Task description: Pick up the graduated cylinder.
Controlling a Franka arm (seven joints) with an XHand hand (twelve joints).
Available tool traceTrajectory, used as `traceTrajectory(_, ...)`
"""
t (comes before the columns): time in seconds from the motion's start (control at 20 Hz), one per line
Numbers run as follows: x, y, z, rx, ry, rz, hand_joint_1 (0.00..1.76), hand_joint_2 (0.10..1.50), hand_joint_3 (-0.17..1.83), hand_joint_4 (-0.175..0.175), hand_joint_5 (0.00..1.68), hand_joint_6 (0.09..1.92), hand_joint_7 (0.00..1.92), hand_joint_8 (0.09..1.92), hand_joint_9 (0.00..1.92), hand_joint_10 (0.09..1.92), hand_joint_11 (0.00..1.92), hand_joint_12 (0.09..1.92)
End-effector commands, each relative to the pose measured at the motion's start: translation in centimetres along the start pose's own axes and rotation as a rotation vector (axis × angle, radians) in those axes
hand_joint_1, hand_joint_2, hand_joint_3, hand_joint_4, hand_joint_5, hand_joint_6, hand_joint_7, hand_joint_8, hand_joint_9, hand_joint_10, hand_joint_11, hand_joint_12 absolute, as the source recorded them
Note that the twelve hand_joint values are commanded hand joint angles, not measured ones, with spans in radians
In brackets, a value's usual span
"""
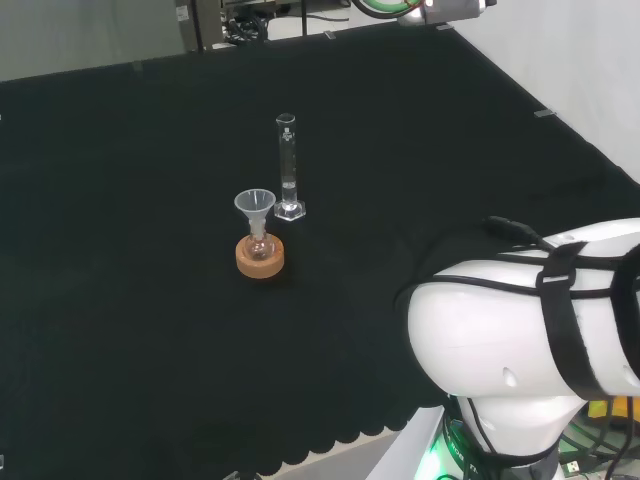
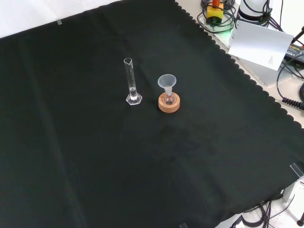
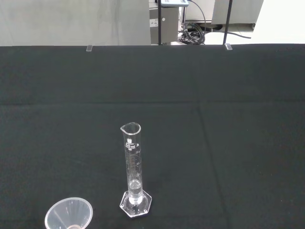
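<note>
A clear graduated cylinder (image 1: 288, 166) stands upright on its hexagonal foot near the middle of the black cloth. The front view has the cylinder (image 2: 131, 81) left of a small flask, and the wrist view looks at the cylinder (image 3: 133, 172) from some way off. Nothing touches it.
A small round flask with a clear funnel (image 1: 256, 207) in its neck sits on a cork ring (image 1: 260, 257) just beside the cylinder; in the front view the cork ring (image 2: 169, 103) is to the cylinder's right. The arm's white link (image 1: 520, 330) is at the head view's lower right.
</note>
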State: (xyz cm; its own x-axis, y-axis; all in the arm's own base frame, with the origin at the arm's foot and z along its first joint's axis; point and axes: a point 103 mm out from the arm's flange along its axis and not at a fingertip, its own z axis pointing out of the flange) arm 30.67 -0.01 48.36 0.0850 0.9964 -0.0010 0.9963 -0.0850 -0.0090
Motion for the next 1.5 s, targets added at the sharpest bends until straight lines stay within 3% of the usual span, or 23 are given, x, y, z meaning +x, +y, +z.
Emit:
traceTrajectory(0.05, 0.0, 0.0, 0.0, -0.013, -0.007, -0.001, 0.18, 1.32, -0.02, -0.032, 0.23, 0.09, 0.02, 0.44, 0.44, 0.09, 0.02, 1.36)
traceTrajectory(0.25, -0.1, 0.2, -0.1, -0.011, -0.011, 0.002, 0.03, 1.4, 0.01, -0.025, 0.2, 0.09, 0.0, 0.39, 0.4, 0.09, 0.0, 1.35)
traceTrajectory(0.55, -0.4, 0.7, 0.1, -0.009, -0.007, 0.007, 0.03, 1.4, 0.02, -0.025, 0.21, 0.09, 0.0, 0.38, 0.4, 0.09, 0.0, 1.35)
traceTrajectory(0.9, -1.2, 3.4, 2.0, 0.001, 0.04, 0.033, 0.03, 1.4, 0.02, -0.026, 0.21, 0.09, 0.0, 0.39, 0.41, 0.09, 0.0, 1.35)
traceTrajectory(1.2, -3.6, 8.6, 6.2, -0.001, 0.102, 0.05, 0.06, 1.39, 0.01, -0.031, 0.22, 0.09, 0.01, 0.42, 0.42, 0.09, 0.0, 1.36)
traceTrajectory(1.5, -5.9, 15.6, 10.7, -0.08, 0.161, 0.009, 0.16, 1.35, -0.01, -0.04, 0.24, 0.09, 0.05, 0.48, 0.44, 0.09, 0.0, 1.38)
